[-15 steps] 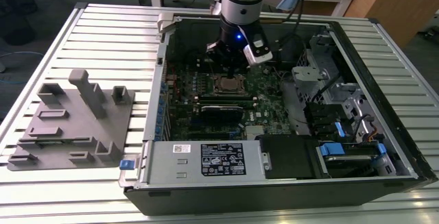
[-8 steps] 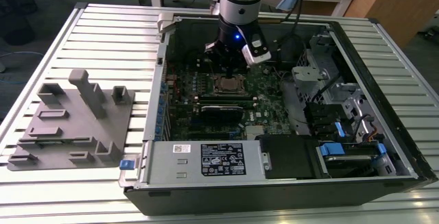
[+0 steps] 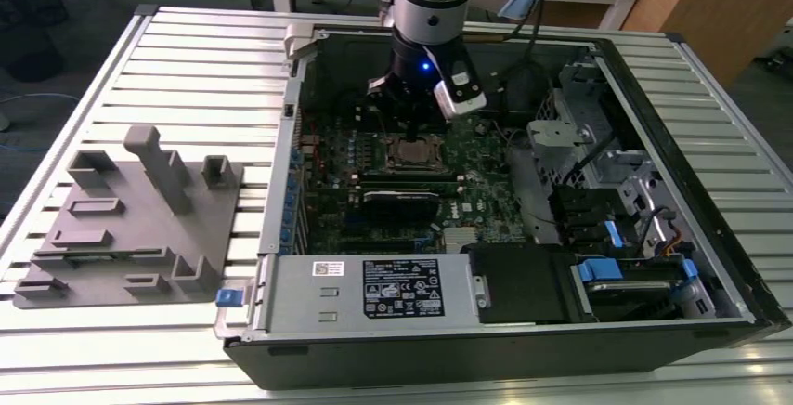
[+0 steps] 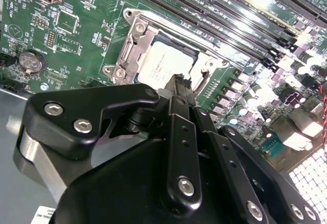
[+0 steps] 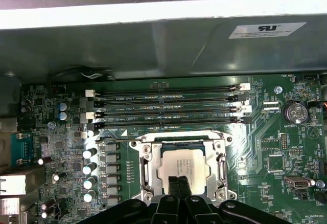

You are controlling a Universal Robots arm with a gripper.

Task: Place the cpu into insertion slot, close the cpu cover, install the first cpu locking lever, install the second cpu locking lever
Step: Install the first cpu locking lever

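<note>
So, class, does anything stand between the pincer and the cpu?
Nothing visible does. In the first wrist view the pincer sits right at the edge of the cpu, whose metal top lies uncovered.

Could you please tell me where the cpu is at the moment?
In the first wrist view the cpu lies in the insertion slot, beside the long memory slots, with the gripper right over it.

Memory slots (image 5: pixel 168 106) lie just beyond the fingers (image 5: pixel 174 189), with a battery (image 5: pixel 295 113) well to one side and capacitors (image 5: pixel 89 169) nearer on the other.
</note>
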